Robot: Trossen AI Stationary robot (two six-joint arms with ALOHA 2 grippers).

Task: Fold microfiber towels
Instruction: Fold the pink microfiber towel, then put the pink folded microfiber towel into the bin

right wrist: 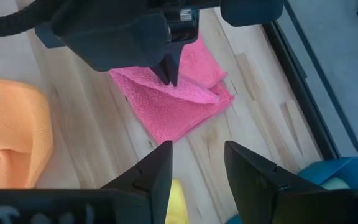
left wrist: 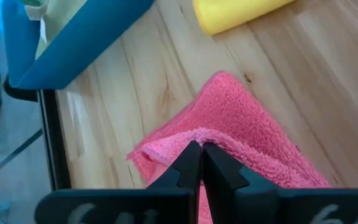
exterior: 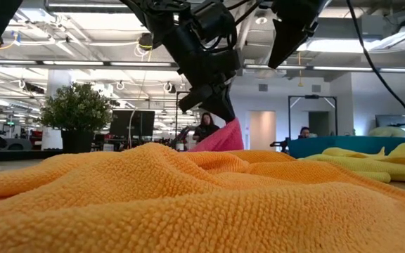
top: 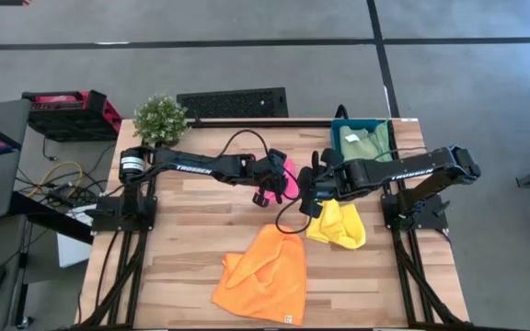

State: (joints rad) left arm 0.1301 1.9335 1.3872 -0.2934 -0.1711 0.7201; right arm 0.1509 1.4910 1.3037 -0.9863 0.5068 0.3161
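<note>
Orange towel (exterior: pixel 188 204) waits nearest; at the counter's (top: pixel 182 239) twelve o'clock, the left end effector (left wrist: pixel 201 152) grasps a pink towel (right wrist: pixel 173 99) corner mid-fold, right end effector (right wrist: pixel 197 163) released, next laying it flat.

pink towel (top: pixel 291 176): mostly hidden under both grippers in the high view; only a sliver shows at frame centre
green towel (top: pixel 364 142): in the bin (top: pixel 339 129), upper right; its folds too small to tell
orange towel (exterior: pixel 188 204): fills the low view's lower half, cut by left, right and bottom edges
yellow towel (left wrist: pixel 241 12): cut off by the left wrist view's top edge
people (exterior: pixel 206 126): low view centre background, too small and blurred to tell more
</note>
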